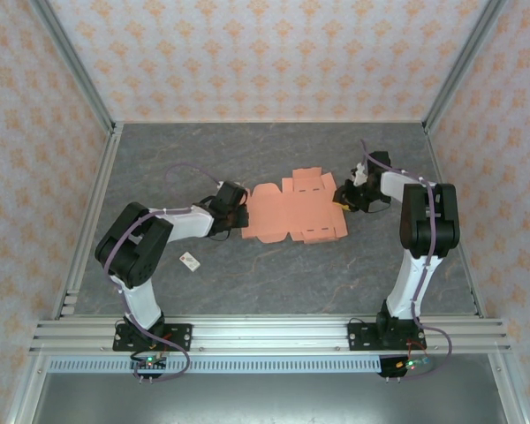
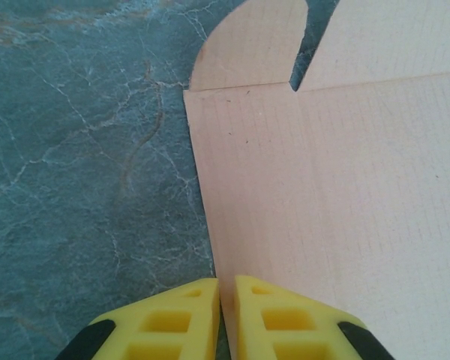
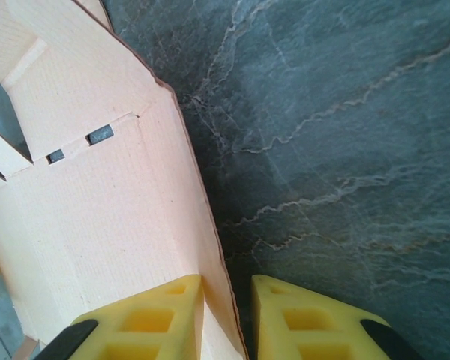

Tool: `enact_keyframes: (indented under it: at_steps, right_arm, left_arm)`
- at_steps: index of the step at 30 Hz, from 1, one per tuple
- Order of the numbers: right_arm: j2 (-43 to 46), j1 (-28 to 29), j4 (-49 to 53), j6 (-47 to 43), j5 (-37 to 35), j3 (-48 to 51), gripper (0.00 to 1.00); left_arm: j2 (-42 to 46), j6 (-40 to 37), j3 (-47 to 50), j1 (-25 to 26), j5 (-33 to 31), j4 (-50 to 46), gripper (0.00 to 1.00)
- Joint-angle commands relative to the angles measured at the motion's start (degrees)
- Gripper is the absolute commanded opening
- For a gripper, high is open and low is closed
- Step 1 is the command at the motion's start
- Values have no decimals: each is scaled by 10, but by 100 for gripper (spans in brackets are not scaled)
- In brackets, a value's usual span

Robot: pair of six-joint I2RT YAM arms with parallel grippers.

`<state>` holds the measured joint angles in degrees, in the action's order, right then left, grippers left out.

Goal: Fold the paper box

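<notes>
The paper box [image 1: 296, 210] is a flat salmon-orange die-cut sheet lying mid-table, with notched tabs along its far and near sides. My left gripper [image 1: 241, 216] is at the sheet's left edge. In the left wrist view its yellow fingers [image 2: 187, 315] are pressed nearly together on that edge of the sheet [image 2: 345, 187]. My right gripper [image 1: 343, 196] is at the sheet's right edge. There the edge of the sheet [image 3: 97, 210] rises into the narrow gap of the gripper [image 3: 226, 279]. It leans on the left finger, while the right finger [image 3: 300, 315] stands a little apart from it.
A tiny white tag [image 1: 190, 261] lies on the grey marbled table [image 1: 274, 283] near the left arm. Patterned walls and metal rails enclose the table on three sides. Bare tabletop stretches in front of and behind the sheet.
</notes>
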<state>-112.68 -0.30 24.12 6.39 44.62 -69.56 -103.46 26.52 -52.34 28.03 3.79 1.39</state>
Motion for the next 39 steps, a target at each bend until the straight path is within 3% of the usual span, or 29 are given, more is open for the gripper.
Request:
enact_keyframes:
  at_steps: [1,7,16,19,22,25,32,39]
  right_arm:
    - [1,6,-27,15,33,13,22]
    - [3,6,-64,37,79,25,19]
    - [49,3,-46,21,50,26,6]
    - [81,4,-40,6,46,26,0]
    - [119,6,-20,-16,31,22,0]
    - [157,21,20,-55,-2,7,0]
    - [219,74,78,-143,-17,-57,0]
    - [274,136,148,-246,-12,-157,0]
  left_arm:
    - [-34,-13,24,8,-39,-11,13]
    - [-39,-9,30,15,-44,-7,10]
    - [-3,3,50,17,-55,-3,11]
    - [35,16,65,16,-41,12,23]
    - [98,24,76,17,-42,15,39]
    - [176,18,82,16,-64,2,48]
    - [340,-34,66,9,-90,-43,57]
    - [408,-100,6,-5,-74,-108,63]
